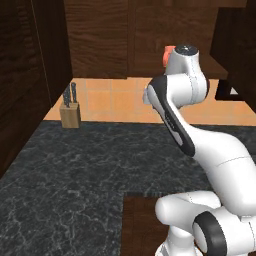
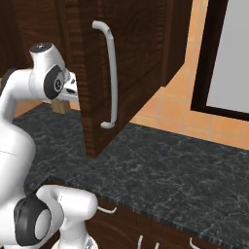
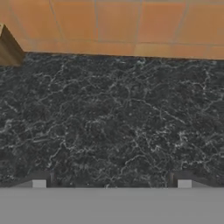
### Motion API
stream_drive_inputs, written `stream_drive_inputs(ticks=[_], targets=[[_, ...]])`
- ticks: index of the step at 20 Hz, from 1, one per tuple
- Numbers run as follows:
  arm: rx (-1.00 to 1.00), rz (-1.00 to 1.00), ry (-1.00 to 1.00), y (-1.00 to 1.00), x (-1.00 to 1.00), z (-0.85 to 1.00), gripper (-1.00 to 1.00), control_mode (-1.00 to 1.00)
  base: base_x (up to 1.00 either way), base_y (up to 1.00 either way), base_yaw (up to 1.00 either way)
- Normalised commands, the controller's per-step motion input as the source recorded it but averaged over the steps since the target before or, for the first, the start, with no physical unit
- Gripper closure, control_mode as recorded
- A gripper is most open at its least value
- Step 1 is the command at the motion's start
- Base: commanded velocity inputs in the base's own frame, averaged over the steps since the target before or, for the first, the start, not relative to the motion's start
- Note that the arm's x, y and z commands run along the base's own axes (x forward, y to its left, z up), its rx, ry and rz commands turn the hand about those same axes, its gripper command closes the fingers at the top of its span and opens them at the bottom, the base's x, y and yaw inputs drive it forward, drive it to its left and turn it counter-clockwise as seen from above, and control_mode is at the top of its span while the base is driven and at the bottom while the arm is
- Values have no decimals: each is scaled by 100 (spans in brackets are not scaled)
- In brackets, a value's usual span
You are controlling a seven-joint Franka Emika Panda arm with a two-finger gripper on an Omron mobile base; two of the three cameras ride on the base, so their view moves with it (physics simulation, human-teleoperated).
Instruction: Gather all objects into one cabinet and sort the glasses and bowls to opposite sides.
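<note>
My gripper (image 3: 111, 184) is open over the dark marble counter (image 3: 109, 118), fingertips (image 3: 39, 183) wide apart with nothing between them. A small red-orange cup (image 1: 168, 55) peeks out from behind the arm's top joint, up at the height of the wall cabinet (image 1: 100, 35); most of it is hidden and I cannot tell what it rests on. The cabinet's dark brown door (image 2: 136, 58) stands swung out over the counter, its long light-grey bar handle (image 2: 113, 73) facing the right base camera. The other cups and the wide reddish-brown bowl are out of view.
A wooden knife block (image 1: 70, 114) stands at the back left of the counter against the orange tiled wall (image 1: 115, 97); its corner (image 3: 8, 49) shows in the hand view. A dark-framed window (image 2: 228, 53) is at the right. Drawer handles (image 2: 107, 210) sit below the counter edge.
</note>
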Motion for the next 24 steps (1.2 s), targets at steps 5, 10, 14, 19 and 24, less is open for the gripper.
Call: stream_drive_inputs(ticks=[5,10,14,19,24], targets=[[0,-41,-32,27,1,93,-100,-100,0,0,0],[-1,-22,-11,16,2,21,-100,-100,0,0,0],[0,4,-42,-15,-3,22,-100,-100,0,0,0],[1,15,-36,-16,-10,8,-100,-100,0,0,0],[6,0,-12,-26,0,29,-100,-100,0,0,0]])
